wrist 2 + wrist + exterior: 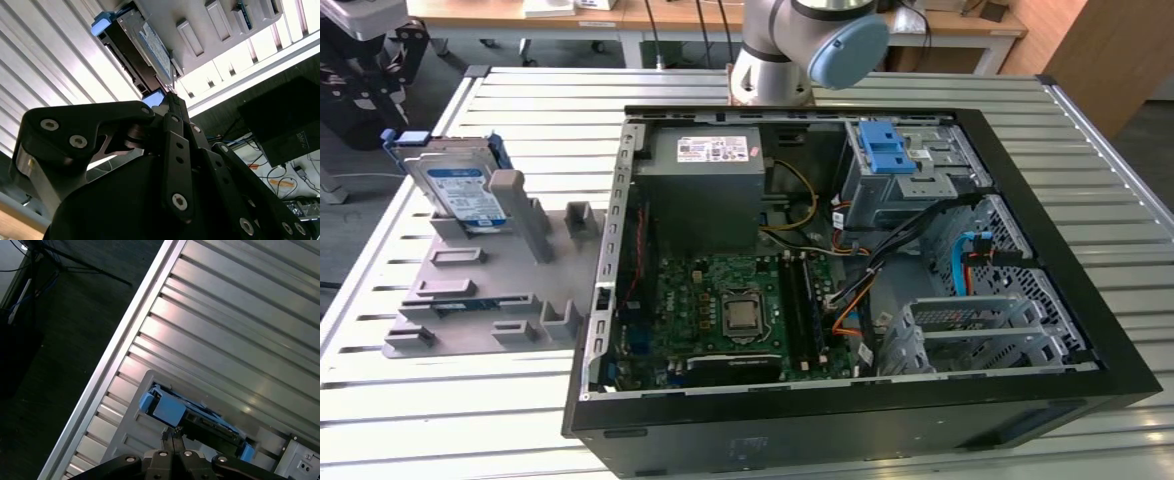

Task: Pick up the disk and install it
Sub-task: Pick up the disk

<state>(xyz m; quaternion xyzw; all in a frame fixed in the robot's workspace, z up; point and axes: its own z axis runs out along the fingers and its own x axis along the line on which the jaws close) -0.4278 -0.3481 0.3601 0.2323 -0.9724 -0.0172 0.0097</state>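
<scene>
The disk (460,190) stands on edge in a slot at the far end of a grey fixture (467,290), at the exterior view's left. Its silver face carries a white-and-blue label, and a blue carrier frames it. Both wrist views look past my gripper (172,432) to the disk (192,415), which lies beyond the fingertips and apart from them. The gripper (171,97) is shut, its two thin fingers pressed together with nothing between them. In the second wrist view the disk (145,47) shows its labelled side.
An open computer case (1067,260) lies flat on the slatted metal table (520,95), right of the fixture. Inside are a grey power supply (707,175), a motherboard (734,310) and a metal drive cage (914,185) with a blue latch (887,150). The arm's base (787,50) stands behind the case.
</scene>
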